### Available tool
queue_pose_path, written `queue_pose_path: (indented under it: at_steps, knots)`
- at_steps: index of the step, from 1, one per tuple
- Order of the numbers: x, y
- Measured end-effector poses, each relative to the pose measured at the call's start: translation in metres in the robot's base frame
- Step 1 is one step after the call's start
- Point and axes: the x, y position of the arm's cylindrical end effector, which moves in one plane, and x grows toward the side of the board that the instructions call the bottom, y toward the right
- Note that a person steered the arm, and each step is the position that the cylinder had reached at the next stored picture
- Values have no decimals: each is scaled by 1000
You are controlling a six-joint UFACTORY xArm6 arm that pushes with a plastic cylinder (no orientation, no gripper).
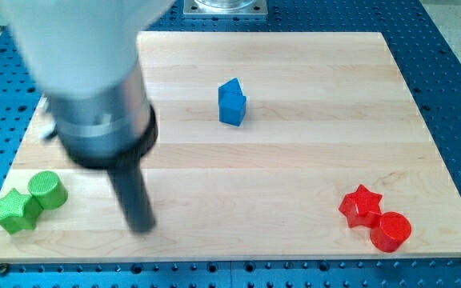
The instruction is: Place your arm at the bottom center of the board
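A: Where's your pincer?

B: I have none to open or close, only my tip (142,226), low on the board (294,176), left of center, right of the green cylinder (48,190) and green star (16,210).

A: And the goal?

B: Bottom center. Slide right along the lower edge, stopping well short of the red star (361,205) and red cylinder (390,231); the blue block (232,102) sits clear above.

A pale wooden tabletop (294,72) fills most of the frame, its grain running in horizontal bands under even light. Around it lies a blue perforated metal base (454,64). A grey metal plate (225,6) sits at top centre.
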Motion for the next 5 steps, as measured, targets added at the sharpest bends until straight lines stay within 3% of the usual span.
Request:
queue_pose_path:
  at_steps: [1,3,4,5]
  knots:
    - [5,-31]
    - [-9,-38]
    - [-90,-41]
    - [-100,-49]
